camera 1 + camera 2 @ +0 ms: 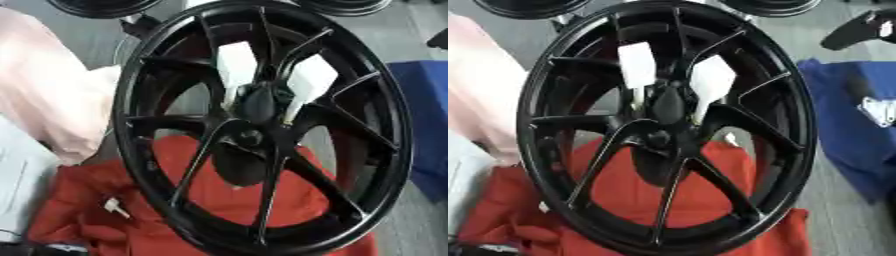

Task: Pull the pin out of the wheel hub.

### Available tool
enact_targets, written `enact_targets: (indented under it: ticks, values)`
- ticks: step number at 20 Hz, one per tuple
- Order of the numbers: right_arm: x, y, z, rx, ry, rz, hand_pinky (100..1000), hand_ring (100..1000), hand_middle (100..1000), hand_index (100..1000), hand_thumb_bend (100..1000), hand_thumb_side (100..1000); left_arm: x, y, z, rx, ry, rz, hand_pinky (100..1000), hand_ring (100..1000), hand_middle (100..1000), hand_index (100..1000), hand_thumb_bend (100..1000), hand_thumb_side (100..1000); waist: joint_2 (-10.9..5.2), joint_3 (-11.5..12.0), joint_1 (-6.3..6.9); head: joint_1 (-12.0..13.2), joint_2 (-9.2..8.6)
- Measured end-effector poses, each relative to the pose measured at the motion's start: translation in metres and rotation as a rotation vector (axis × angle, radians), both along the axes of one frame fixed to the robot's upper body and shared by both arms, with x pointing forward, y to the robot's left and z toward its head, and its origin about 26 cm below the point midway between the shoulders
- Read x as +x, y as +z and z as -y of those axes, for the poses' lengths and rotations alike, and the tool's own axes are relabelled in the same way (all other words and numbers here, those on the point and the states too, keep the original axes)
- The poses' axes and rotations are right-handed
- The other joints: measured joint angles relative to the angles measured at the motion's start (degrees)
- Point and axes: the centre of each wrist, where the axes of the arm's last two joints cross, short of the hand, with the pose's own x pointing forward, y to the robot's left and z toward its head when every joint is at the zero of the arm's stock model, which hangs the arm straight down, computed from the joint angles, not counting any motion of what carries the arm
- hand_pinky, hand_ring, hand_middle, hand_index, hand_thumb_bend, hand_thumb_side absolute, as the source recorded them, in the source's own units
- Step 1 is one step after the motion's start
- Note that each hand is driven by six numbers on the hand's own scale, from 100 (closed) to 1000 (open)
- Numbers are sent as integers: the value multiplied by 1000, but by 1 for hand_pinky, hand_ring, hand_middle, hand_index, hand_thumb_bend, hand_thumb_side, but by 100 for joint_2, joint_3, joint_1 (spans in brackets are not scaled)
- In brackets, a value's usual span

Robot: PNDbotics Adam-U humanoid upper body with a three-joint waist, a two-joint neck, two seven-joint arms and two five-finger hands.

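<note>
We find the black wheel hub standing nearly upright and filling the middle of both views, its face turned toward the camera and its lower rim resting on a red cloth. At the centre of the spokes sits a dark rounded boss; we cannot tell which part at the hub is a pin or its head, nor where a pin is seated. If a pin does sit in its hole, its long axis would run along the wheel's axle line, roughly toward the camera, so the pull would call for a straight draw toward the robot rather than sideways. Two white blocky pieces on stems stand out in front of the hub, either side of its centre. A small white piece lies on the red cloth at lower left, apart from the rim. The only part that may belong to the robot is a dark curved shape at the upper right corner of the right eye view, well apart from the hub centre, up and to the right of it; we cannot tell whether this is the right robot hand, nor whether it is released or clenched. No left robot hand shows in either view. On that evidence, the right side lies nearer. A blue cloth lies right of the rim.
</note>
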Motion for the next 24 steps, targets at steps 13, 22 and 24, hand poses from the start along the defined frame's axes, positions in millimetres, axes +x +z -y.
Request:
enact_targets:
  ticks: [13,22,24]
  values:
    - [1,61,-18,-274,87,60,863,807,773,818,100,261,1,0,2,3,-17,-2,656,508,435,709,332,565,6,83,37,-244,-11]
    - [18,72,7,-187,85,70,861,799,780,864,100,253,2,0,4,4,-36,-8,656,507,435,709,331,566,6,164,41,-371,-30]
    - [23,71,12,-174,75,65,861,796,777,862,100,244,3,-1,5,4,-39,-8,656,507,435,710,331,566,6,190,41,-393,-29]
